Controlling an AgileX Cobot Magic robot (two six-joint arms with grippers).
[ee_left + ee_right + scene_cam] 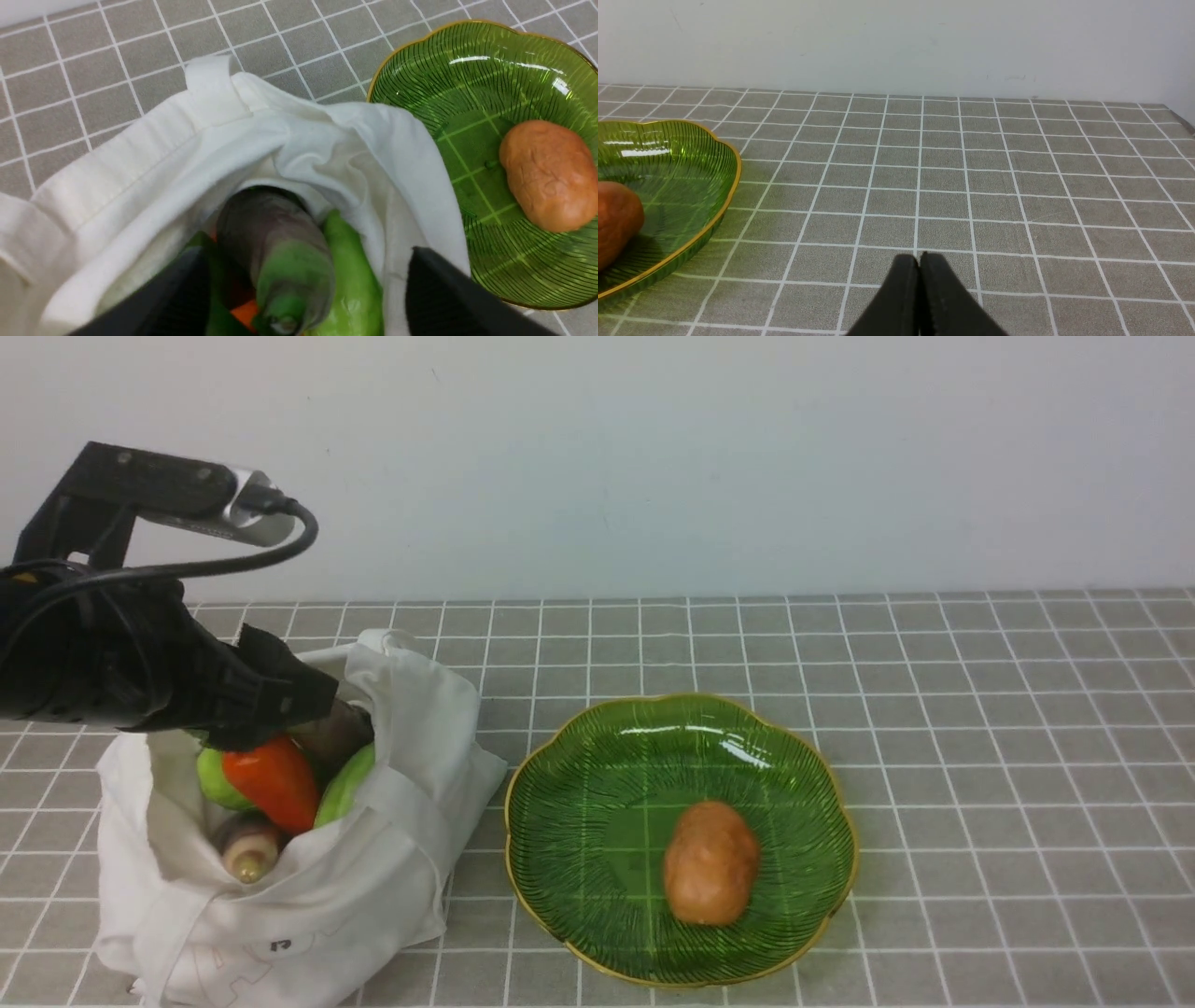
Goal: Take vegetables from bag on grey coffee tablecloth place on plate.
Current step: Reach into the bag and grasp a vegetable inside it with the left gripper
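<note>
**A:** Entry one, left side. The left claw (pixel 306 254) sits at the mouth of the bag (pixel 373 859) and is spread wide. Do you agree?

**B:** Agreed. On the wrist camera its black fingers (pixel 187 294) stand either side of the eggplant (pixel 275 238). A gap shows on both sides, so it grips nothing. The eggplant's green stem end lies between them.

**A:** Bag contents from the front:
- The carrot (pixel 275 782) is in the middle.
- A light-green piece (pixel 344 784) is just right of the carrot.
- A second light-green piece (pixel 213 779) is just left of it.
- The purplish-cream root (pixel 245 847) is nearest us.
- The eggplant pokes up on the far side, under the claw.

**B:** Bag position: it is rumpled, with its mouth open upward, and it sits at the near left of the grey gridded tablecloth (pixel 980 728). Its right corner meets the left rim of the plate (pixel 579 737) as seen from the front. I cannot tell whether they actually touch.

**A:** The plate is just right of the bag, mid-scene. One brown potato-like piece (pixel 711 863) lies in it, right of centre and toward the near rim.

**B:** The right claw (pixel 920 263) has its fingers pressed together with nothing between them. It is over bare tablecloth to the right of the plate, well apart from the bag.
</note>
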